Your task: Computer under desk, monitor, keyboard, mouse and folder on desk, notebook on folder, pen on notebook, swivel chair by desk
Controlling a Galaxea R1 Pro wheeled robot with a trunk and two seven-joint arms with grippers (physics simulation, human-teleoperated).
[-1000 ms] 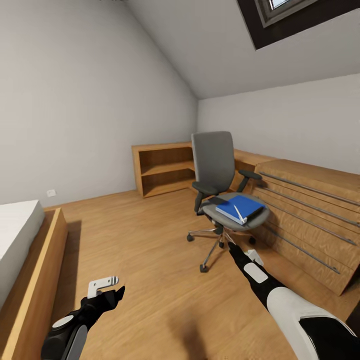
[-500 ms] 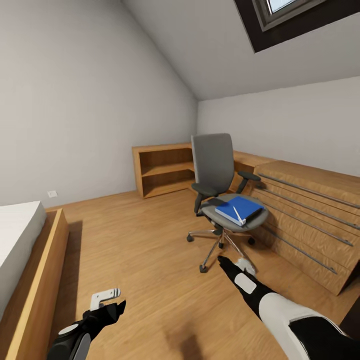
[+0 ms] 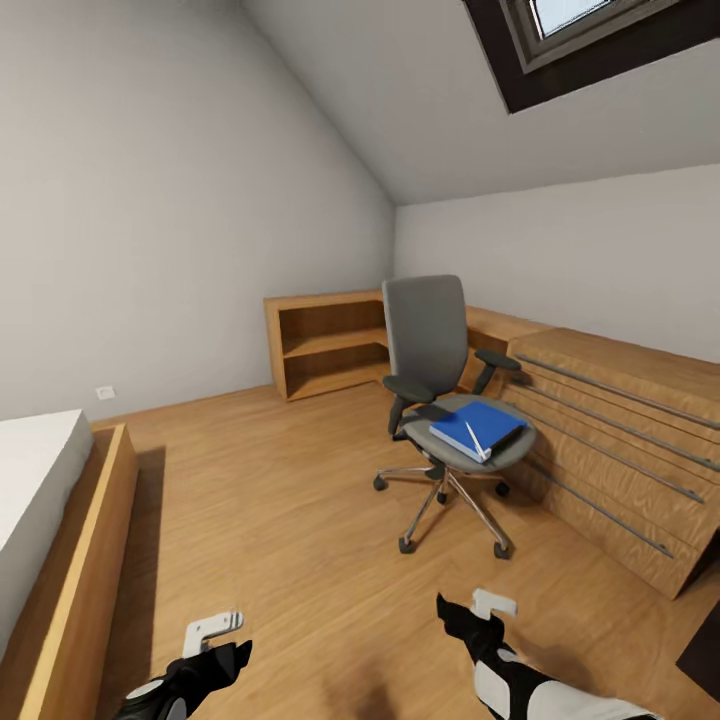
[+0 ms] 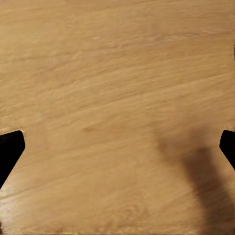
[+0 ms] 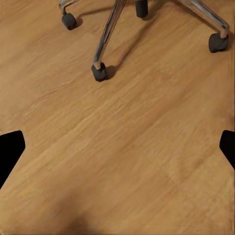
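A: where's the folder?
B: folder [image 3: 478, 428] lies flat on the seat of the swivel chair [image 3: 440, 385], a white pen [image 3: 474, 438] across its top. Chair stands on the oak floor [image 3: 300, 520] just beside the light oak dresser [image 3: 620, 440], open corner shelves [image 3: 325, 340] behind it against the wall
A: arms?
B: both low at the near edge of head view, well short of the chair. Left gripper [image 3: 212, 632] over bare floor, bed [image 3: 45, 520] off to its left. Right gripper [image 3: 480, 606] near the chair's chrome base [image 5: 117, 29]; right wrist view looks down on the casters
A: jaws?
B: open on both, fingertips spread wide in each wrist view, nothing between them but floor planks
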